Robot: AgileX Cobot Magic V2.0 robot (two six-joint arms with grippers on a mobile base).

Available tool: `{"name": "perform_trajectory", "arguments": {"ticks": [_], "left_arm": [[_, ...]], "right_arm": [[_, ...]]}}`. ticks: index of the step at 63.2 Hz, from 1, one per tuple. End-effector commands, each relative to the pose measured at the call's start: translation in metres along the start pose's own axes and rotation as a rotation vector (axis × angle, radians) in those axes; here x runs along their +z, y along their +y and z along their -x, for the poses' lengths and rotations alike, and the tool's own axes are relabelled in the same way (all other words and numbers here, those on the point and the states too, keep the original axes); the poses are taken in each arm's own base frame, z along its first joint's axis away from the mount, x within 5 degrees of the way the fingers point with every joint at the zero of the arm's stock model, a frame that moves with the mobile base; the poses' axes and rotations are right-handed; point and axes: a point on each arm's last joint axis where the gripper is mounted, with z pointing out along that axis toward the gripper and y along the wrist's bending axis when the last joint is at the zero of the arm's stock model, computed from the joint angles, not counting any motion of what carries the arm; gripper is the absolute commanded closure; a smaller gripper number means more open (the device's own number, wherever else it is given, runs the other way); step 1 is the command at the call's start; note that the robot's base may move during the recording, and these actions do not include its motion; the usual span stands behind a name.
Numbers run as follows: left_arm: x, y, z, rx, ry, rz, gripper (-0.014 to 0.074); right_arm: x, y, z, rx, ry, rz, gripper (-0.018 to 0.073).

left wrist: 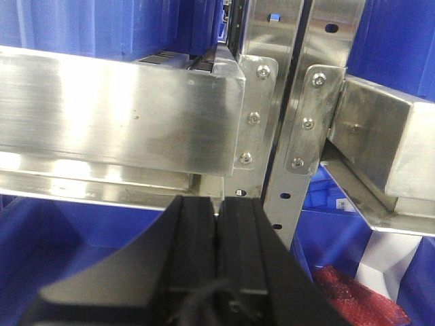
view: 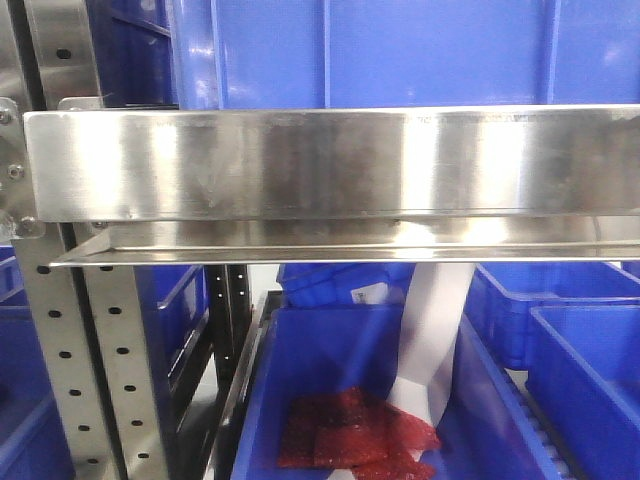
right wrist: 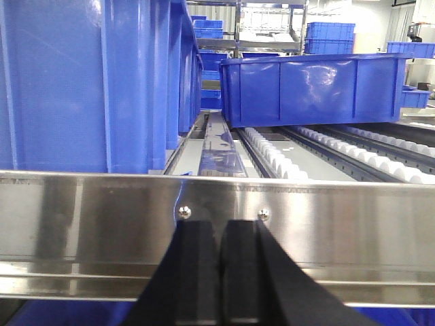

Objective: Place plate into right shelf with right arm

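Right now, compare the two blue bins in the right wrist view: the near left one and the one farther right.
The left bin stands close, tall, filling the frame's left; the right bin sits farther back, looking lower and wider. The left bin's rim is out of frame; the right bin's rim shows whole. Both are glossy blue plastic.

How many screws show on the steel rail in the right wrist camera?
2: left screw and right screw on the steel rail, just above the right gripper. It may hide others.
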Motion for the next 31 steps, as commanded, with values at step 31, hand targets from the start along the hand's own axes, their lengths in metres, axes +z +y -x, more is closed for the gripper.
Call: {"name": "perform_trajectory", "arguments": {"ticks": [31], "left_arm": [[-0.0008, 0.0011, 0.0052, -0.015, -0.089, 0.012, 0.0724]], "right_arm": [[-0.0026, -0.0003, 0.0148, 0.001, -0.127, -0.005, 0.0505]]}}
